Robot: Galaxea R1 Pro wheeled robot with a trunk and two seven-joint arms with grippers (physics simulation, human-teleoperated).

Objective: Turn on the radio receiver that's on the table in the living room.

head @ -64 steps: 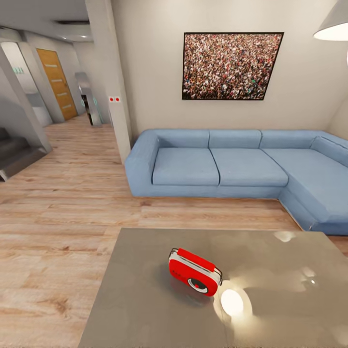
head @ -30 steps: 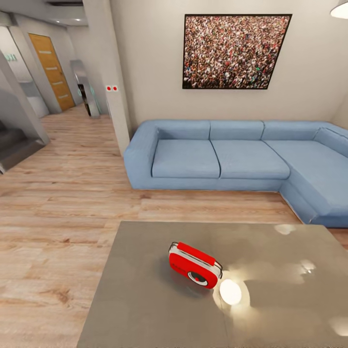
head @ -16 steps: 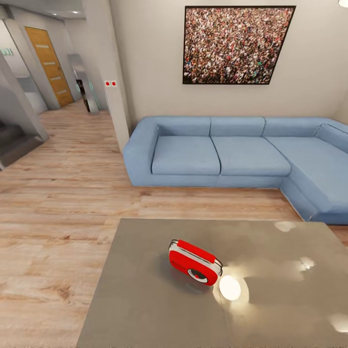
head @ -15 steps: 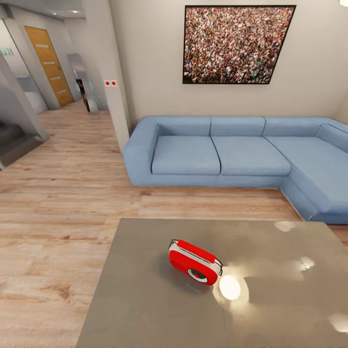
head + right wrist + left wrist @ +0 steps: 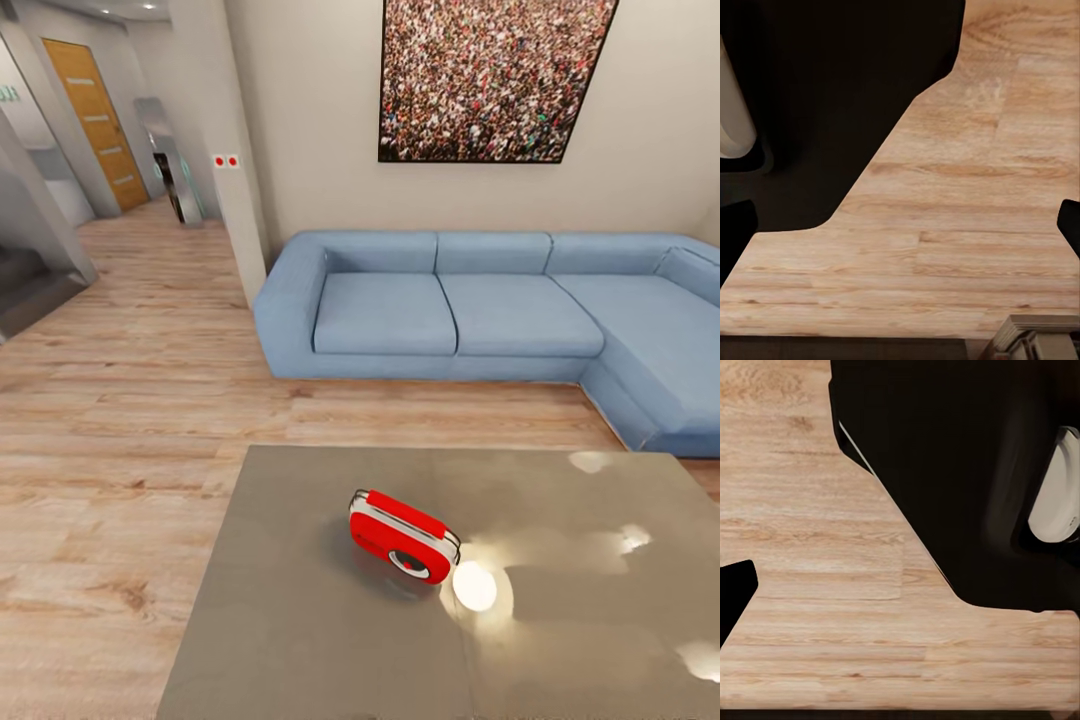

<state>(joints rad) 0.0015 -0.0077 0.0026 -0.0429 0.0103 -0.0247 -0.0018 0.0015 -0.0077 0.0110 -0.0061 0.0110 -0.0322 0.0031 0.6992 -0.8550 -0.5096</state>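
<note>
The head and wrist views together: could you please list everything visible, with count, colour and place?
radio receiver: one, red with white trim, on the table, dial facing the camera.
table: one, glossy grey, nearest the camera.
sofa: one, blue, L-shaped, against the far wall.
crowd picture: one, dark-framed, on the wall above the sofa.
door: one, orange wood, far down the hallway.
wood floor: light planks, between table and sofa; also in both wrist views.
robot's dark body parts: black, with a pale patch, above the floor in the wrist views.
</note>
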